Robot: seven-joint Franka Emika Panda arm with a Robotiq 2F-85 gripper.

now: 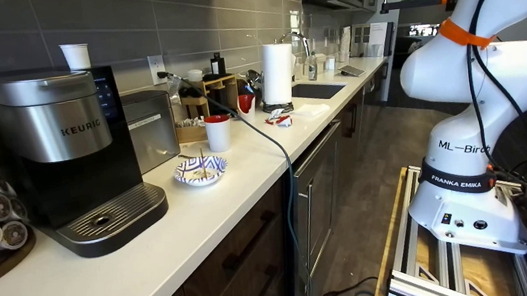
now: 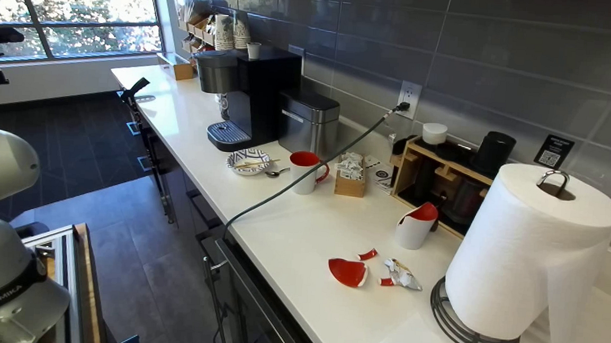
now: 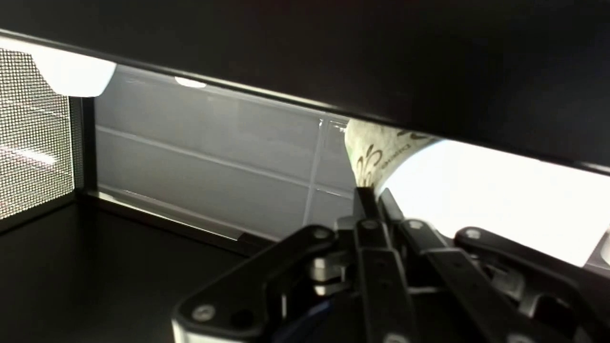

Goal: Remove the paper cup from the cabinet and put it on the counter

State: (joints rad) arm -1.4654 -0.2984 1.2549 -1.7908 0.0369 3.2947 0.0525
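In the wrist view the paper cup (image 3: 370, 145), pale with dark print and a greenish tint, shows partly below a dark board. My gripper (image 3: 379, 193) has its fingertips close together on the cup's wall at its lower edge in the picture. The rest of the cup is hidden by the board or lost in white glare. Dark cabinet panels (image 3: 57, 271) surround the gripper. The cream-white counter shows in both exterior views (image 1: 243, 185) (image 2: 295, 245). The gripper and the paper cup are out of view in both exterior views.
On the counter stand a coffee maker (image 1: 56, 117), a blue-patterned bowl (image 1: 187, 171), a red-lined mug (image 1: 219, 135), a paper towel roll (image 2: 539, 260) and broken red-white pieces (image 2: 348, 272). A cord (image 2: 283, 194) crosses over the counter. A mesh panel (image 3: 35, 133) and white cup-like shape (image 3: 74, 71) show left.
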